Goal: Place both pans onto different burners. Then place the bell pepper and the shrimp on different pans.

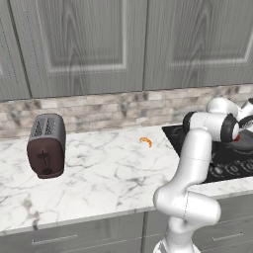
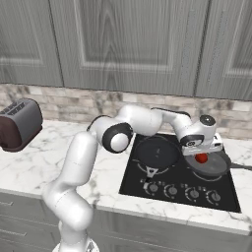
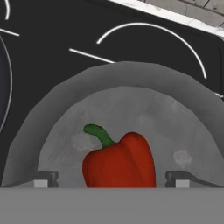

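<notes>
Red and glossy, the bell pepper (image 3: 120, 159) lies on the floor of the dark grey pan (image 3: 127, 100), right between my two fingertips (image 3: 46, 179), which stand wide apart on either side of it and touch nothing. My gripper (image 2: 203, 150) hangs low over that pan (image 2: 210, 167), which sits on the right side of the black cooktop (image 2: 138, 182); the black pan (image 2: 157, 151) sits on a burner just to its left, free for the next piece.

My worry is the lift-off. With the pepper so near my tips, a sideways drift as I rise could nudge it and roll it toward the rim, or catch the pan wall and shift the pan off its burner ring (image 3: 153, 33). I judge a straight upward retreat safest.

From the hand camera I can tell the pepper rests free of my fingers. The left base camera gives me what the others lack: the orange shrimp (image 1: 145, 142), lying on the marble counter (image 1: 99, 173) well apart from the cooktop, with a toaster (image 1: 46, 145) farther off to the left.
</notes>
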